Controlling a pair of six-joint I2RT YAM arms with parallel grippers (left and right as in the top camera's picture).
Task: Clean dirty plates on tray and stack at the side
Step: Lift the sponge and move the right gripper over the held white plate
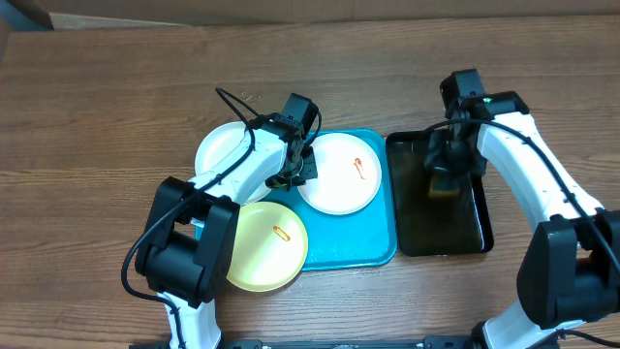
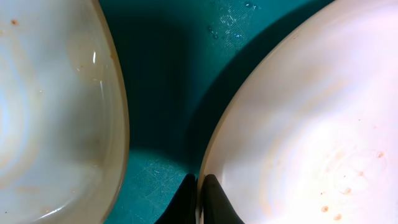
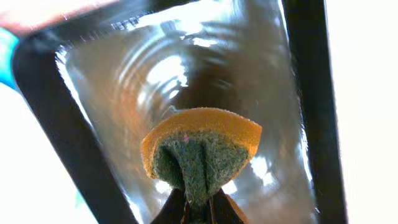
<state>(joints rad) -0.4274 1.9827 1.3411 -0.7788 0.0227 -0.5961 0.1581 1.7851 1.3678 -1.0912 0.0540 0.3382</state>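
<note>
Wooden table (image 1: 97,87). The tray (image 1: 373,242) sits centre. Your left gripper (image 2: 198,190) is shut, pinching the smeared white plate (image 1: 336,179) by its rim. Your right gripper (image 3: 199,208) clamps a wet sponge (image 3: 199,146) over the black tray (image 1: 475,233). Risk: scrubbing pressure could slip that thin pinch.

No legible text or labels anywhere

Overhead: left arm (image 1: 242,173) hides part of left white plate (image 1: 218,145) and the rim of right white plate (image 1: 339,179). Right wrist: sponge (image 3: 199,146), lower end buried in right claw (image 3: 199,208); black tray (image 3: 65,121) runs off frame. Left wrist: both plates cropped, edges soft.
</note>
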